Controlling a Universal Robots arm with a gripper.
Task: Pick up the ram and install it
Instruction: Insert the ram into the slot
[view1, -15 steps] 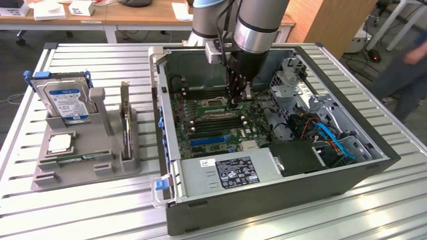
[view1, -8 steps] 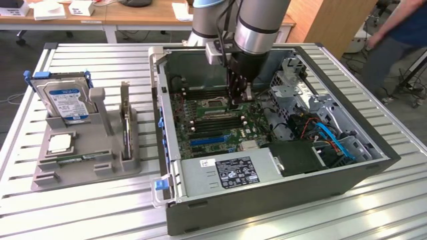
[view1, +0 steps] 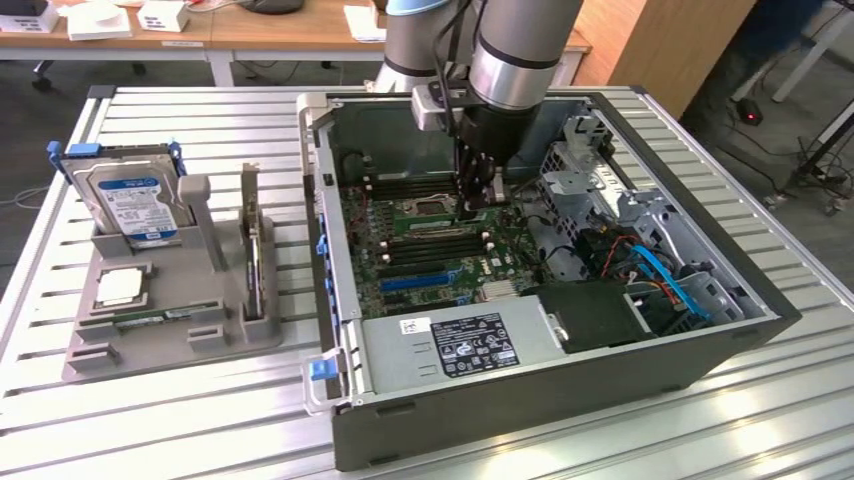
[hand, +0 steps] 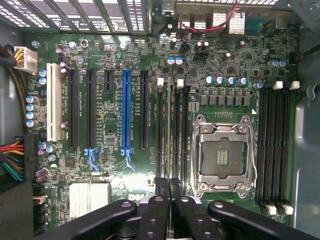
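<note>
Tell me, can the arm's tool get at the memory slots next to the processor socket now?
Probably yes: the tool hangs shut inside the open case, right over the memory slots beside the processor socket, with only the RAM stick in its fingers visible between.

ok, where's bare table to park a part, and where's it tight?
Free: the table slats beyond the grey fixture, toward the far edge at the exterior view's left; also the strip in front of the fixture and the case. Tight: the gap between fixture and case, and inside the case, where the gripper hangs low over the motherboard.
</note>
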